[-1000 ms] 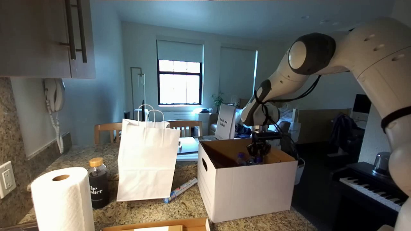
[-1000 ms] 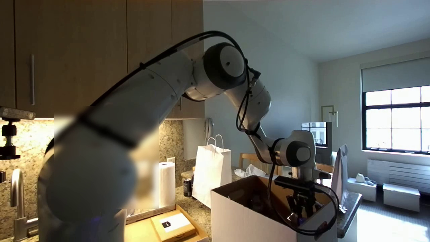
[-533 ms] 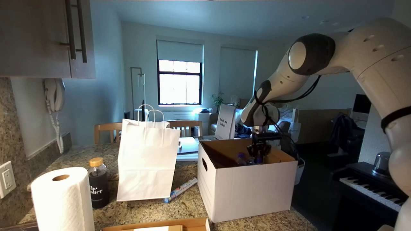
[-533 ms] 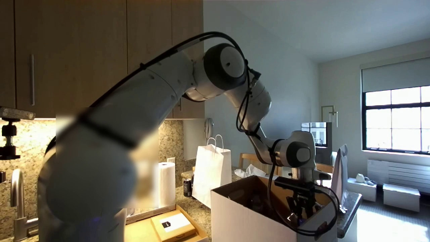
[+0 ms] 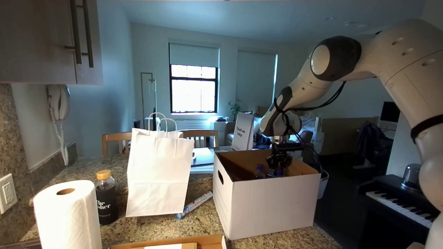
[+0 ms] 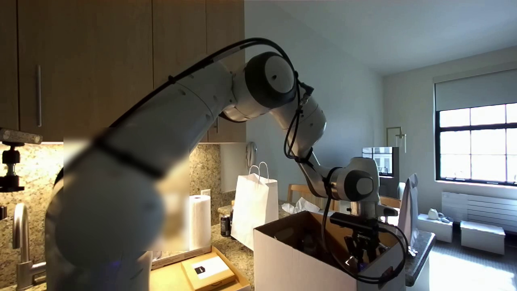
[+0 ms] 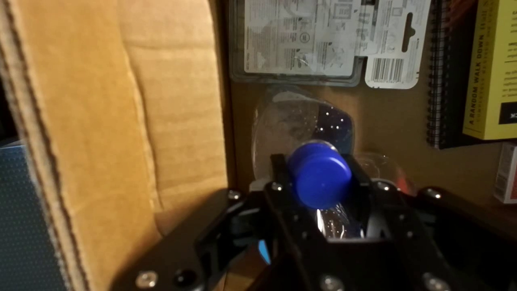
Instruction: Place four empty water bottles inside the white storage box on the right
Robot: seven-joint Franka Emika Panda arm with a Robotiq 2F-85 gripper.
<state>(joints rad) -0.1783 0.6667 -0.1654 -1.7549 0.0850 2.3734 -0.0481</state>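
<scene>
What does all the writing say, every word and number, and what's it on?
"A RANDOM WALK DOWN": yellow book; the rest is blurred.
"Touch me baby!": pale sign.
"The" and "sher": dark bottle; some letters are out of sight.
Too small or blurred: plastic pack, barcode card, tube, flat box, can.
No number is clear enough to read.

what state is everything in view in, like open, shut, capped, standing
White storage box, open at the top
Held water bottle, capped, inside the box
Gripper, shut on that bottle
Second water bottle, capped, in the box, lower part hidden
White paper bag, standing upright
Paper towel roll, standing on end
Dark drink bottle, standing, lid on
Window shade, partway down
Cabinet doors, shut
</scene>
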